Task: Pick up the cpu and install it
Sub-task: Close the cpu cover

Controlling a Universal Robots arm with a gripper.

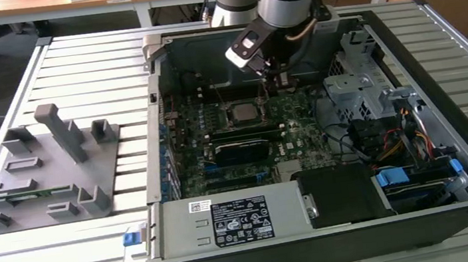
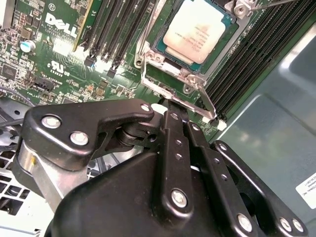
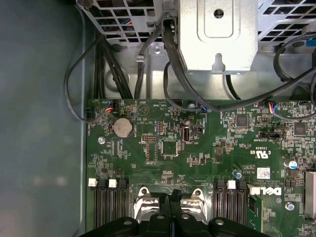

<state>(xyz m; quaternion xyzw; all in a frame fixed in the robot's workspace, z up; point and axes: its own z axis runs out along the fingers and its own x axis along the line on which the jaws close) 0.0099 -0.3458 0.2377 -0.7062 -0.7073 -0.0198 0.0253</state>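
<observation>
The cpu [image 2: 197, 32] lies flat in the motherboard socket, silver top up, inside the open computer case; in the exterior view the cpu [image 1: 241, 111] is near the middle of the board. My gripper [image 2: 170, 106] has its black fingers closed together with nothing between them. The tips are at the socket's metal retention frame [image 2: 173, 84], just beside the cpu; I cannot tell whether they touch it. In the first wrist view the gripper [image 3: 172, 193] sits between the frame's two silver corners. In the exterior view the gripper [image 1: 278, 87] reaches down into the case, toward the view's right of the cpu.
Black memory slots [image 2: 116, 34] flank the socket on both sides. A metal drive cage [image 1: 358, 82] and cable bundles [image 1: 396, 144] fill the case toward the exterior view's right. The power supply [image 1: 236, 221] sits at the front. A grey parts fixture [image 1: 51, 170] stands on the slatted table.
</observation>
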